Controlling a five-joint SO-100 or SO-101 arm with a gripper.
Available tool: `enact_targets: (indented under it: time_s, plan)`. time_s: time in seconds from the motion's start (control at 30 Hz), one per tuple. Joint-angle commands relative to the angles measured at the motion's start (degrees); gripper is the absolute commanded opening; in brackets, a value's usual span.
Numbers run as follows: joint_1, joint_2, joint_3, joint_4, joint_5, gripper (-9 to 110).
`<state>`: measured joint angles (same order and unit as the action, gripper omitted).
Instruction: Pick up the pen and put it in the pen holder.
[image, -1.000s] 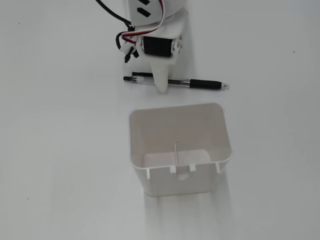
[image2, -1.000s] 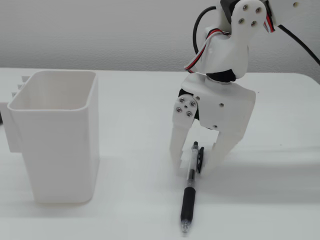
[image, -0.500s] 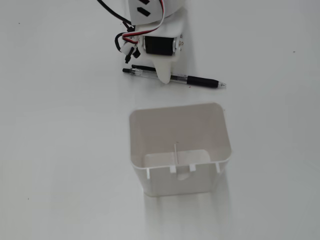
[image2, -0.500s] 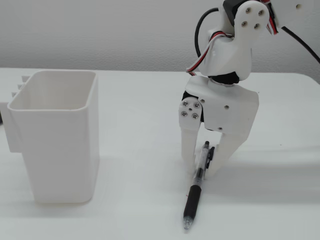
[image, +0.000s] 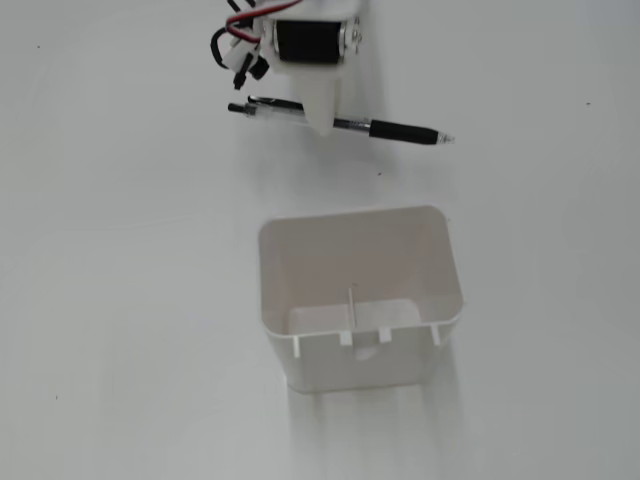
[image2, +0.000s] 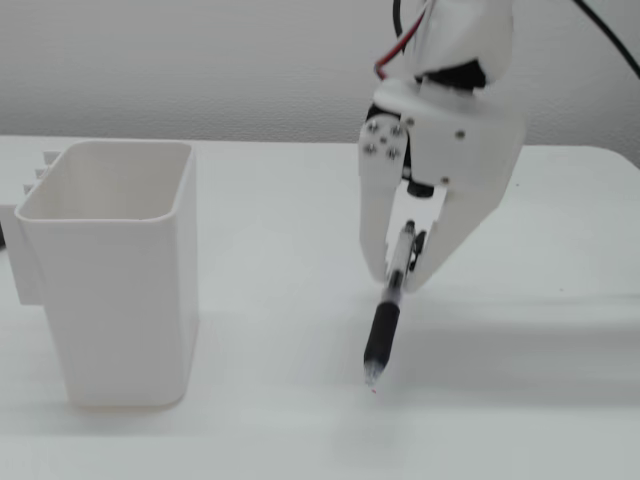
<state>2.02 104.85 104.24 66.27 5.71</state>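
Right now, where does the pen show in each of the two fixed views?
In a fixed view from above: the pen lies horizontally near the top centre, under the gripper.
In a fixed view from the side: the pen is right of centre, between the fingers.
Shared landmark: the white pen holder.

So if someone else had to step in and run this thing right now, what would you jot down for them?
Gripper: fingers on either side of the pen, holding it above the table.
Pen: held in the air, clear of the table.
Pen holder: upright, empty, apart from the pen; in a fixed view it sits to the left of the gripper.
Done: gripper brought to the pen, pen gripped and lifted.
Left: carry over the holder, drop the pen in.
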Motion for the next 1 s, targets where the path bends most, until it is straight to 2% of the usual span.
enact_targets:
  time_s: [0.0, 0.2, 0.47, 0.57, 0.73, 0.97]
  plan:
    - [-0.09, 9.49, -10.37, 5.54, -2.55, -1]
    - [0.00, 12.48, -24.08, 5.98, -13.71, -1]
    - [-0.53, 4.39, -31.03, -8.79, -42.01, -1]
    - [-0.62, 0.97, -31.11, -15.12, -49.75, -1]
    - [0.00, -5.19, -31.11, -23.29, -57.30, -1]
    - [2.99, -12.48, -31.11, -34.01, -61.96, -1]
